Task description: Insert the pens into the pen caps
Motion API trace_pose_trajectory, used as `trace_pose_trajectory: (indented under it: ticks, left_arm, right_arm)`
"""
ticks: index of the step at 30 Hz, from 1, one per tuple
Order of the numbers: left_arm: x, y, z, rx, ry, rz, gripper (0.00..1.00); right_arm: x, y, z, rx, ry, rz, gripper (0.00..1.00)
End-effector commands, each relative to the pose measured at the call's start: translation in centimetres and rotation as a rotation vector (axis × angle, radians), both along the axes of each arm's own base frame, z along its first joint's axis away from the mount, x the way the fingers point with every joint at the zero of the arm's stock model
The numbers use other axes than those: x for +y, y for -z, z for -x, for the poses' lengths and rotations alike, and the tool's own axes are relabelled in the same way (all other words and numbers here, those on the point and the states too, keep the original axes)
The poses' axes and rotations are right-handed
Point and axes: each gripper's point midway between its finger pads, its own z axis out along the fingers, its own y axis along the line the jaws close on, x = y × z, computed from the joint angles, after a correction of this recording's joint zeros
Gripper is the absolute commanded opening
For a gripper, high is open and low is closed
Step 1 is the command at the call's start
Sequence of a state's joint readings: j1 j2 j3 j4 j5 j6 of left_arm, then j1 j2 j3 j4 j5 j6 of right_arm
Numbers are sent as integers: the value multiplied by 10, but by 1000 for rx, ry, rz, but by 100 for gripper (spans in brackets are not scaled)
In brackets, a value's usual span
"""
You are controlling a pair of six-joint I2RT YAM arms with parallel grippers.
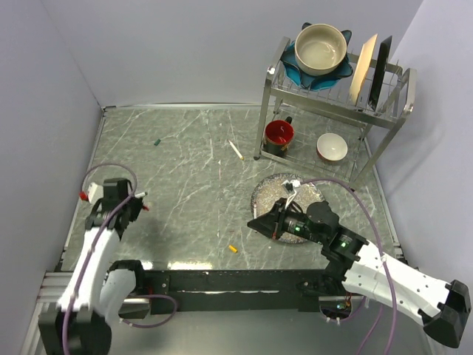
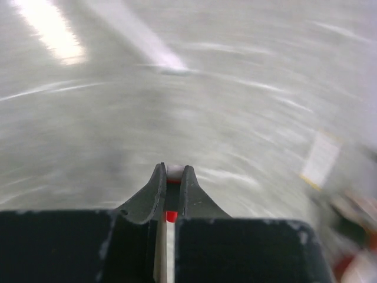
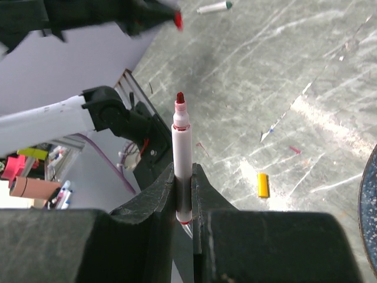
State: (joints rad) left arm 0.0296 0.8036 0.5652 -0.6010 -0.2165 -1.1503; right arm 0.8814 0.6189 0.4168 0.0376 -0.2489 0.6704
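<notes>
My right gripper [image 3: 184,171] is shut on a white pen [image 3: 181,141] that stands up between its fingers, red tip on top. In the top view this gripper [image 1: 259,220] is over the speckled plate. My left gripper [image 1: 137,198] is at the far left, shut on the red cap [image 2: 171,216]; its red end also shows blurred in the right wrist view [image 3: 177,20]. The yellow cap [image 1: 233,249] lies on the table in front of the right gripper [image 3: 263,184]. The dark green cap [image 1: 157,141] lies far left. A yellow-tipped pen [image 1: 236,150] lies mid-table.
A speckled round plate [image 1: 267,191] sits by the right arm. A dish rack [image 1: 336,89] at the back right holds bowls, plates and a red mug [image 1: 279,135]. A white piece with a green end [image 3: 213,7] lies far off.
</notes>
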Motion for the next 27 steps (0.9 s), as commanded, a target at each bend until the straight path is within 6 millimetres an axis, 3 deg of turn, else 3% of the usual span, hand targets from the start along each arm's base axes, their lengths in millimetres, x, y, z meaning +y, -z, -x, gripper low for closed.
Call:
trace_pose_trajectory:
  ticks: [1, 3, 4, 6, 9, 18, 27]
  left_arm:
    - [-62, -77, -14, -402, 440, 32, 1]
    - [-81, -108, -10, -597, 549, 45, 1]
    - [-100, -118, -1, -657, 644, 111, 1]
    - [-118, -138, 10, -783, 749, 141, 1]
    - [-140, -149, 31, -874, 896, 197, 1]
    - [-152, -175, 72, -1105, 959, 231, 1]
    - [-162, -173, 78, -1162, 1019, 322, 1]
  right_arm:
    - [11, -18, -1, -50, -38, -39, 0]
    - [18, -18, 3, -49, -83, -56, 0]
    - [21, -19, 5, -49, -108, -65, 0]
    - [31, -24, 14, -46, -181, -108, 0]
    - [42, -30, 22, -48, -248, -159, 0]
    - [86, -45, 45, -54, -358, -223, 0]
    - [112, -52, 51, -46, -385, -243, 0]
